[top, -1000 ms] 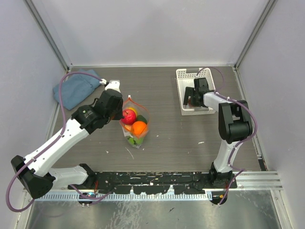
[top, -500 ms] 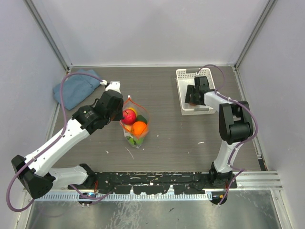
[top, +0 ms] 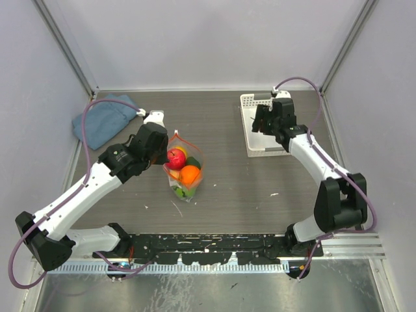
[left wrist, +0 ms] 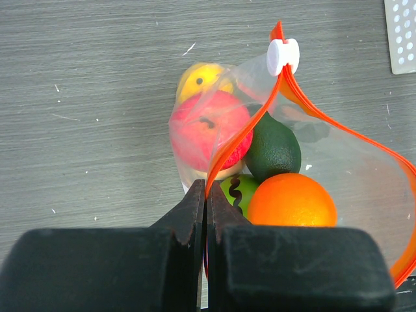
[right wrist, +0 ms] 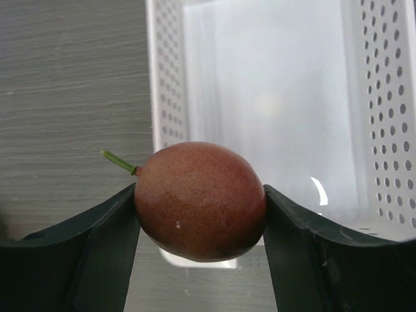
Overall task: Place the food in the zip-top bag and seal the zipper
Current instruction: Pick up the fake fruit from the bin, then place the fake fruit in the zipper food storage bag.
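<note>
The clear zip-top bag [top: 184, 173] stands on the table, mouth open, and holds red [left wrist: 208, 127], yellow [left wrist: 200, 79], dark green [left wrist: 273, 148], orange [left wrist: 291, 201] and light green [left wrist: 239, 188] fruits. My left gripper [top: 162, 151] [left wrist: 206, 195] is shut on the bag's red-orange zipper strip [left wrist: 224, 146] at the near rim. The white slider [left wrist: 283, 56] sits at the far end. My right gripper [top: 262, 122] [right wrist: 200, 192] is shut on the small brown fruit [right wrist: 195, 211] and holds it above the white basket's left edge.
The white lattice basket [top: 250, 144] [right wrist: 260, 97] stands at the back right and looks bare inside. A blue folded cloth [top: 104, 121] lies at the back left. Grey walls close in the table on three sides.
My right gripper has risen out of the basket with the brown fruit, and the arm has stretched out. The left gripper and the bag have not moved.
</note>
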You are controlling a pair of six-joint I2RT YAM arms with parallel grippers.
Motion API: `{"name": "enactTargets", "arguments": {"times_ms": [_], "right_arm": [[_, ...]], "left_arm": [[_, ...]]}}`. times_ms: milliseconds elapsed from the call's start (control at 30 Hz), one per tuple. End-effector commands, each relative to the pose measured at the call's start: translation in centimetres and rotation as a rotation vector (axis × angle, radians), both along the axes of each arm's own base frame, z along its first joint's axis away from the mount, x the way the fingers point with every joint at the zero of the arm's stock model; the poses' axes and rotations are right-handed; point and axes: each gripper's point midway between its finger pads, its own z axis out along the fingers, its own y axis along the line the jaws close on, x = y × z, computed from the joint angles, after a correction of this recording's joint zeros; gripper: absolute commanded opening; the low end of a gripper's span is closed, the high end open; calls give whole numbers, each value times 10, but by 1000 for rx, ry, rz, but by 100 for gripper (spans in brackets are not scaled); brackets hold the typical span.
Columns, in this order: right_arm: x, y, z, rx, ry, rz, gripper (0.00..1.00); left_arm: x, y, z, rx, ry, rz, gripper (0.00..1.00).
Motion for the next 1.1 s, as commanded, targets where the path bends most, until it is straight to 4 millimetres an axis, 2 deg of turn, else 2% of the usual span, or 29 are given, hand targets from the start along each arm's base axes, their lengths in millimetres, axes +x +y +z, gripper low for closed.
{"name": "enactTargets", "arguments": {"times_ms": [0,200,300,567,867,1067], "right_arm": [[-19,31,50,21,-112,94,48],[-48,76,90,14,-209,243,48],[-68,109,112,28,-272,351,48],[-121,179,151,101,-412,632,48],[-183,250,172,236,-508,976,48],[-200,275,166,278,-480,1080,49]], "left_arm": [[6,-1,29,-54,-81,10,0],[7,-3,31,-64,-84,13,0],[6,-2,34,-70,-92,14,0],[7,-9,34,-101,-93,4,0],[7,-12,31,-127,-92,0,0],[6,-15,24,-137,-73,-2,0]]}}
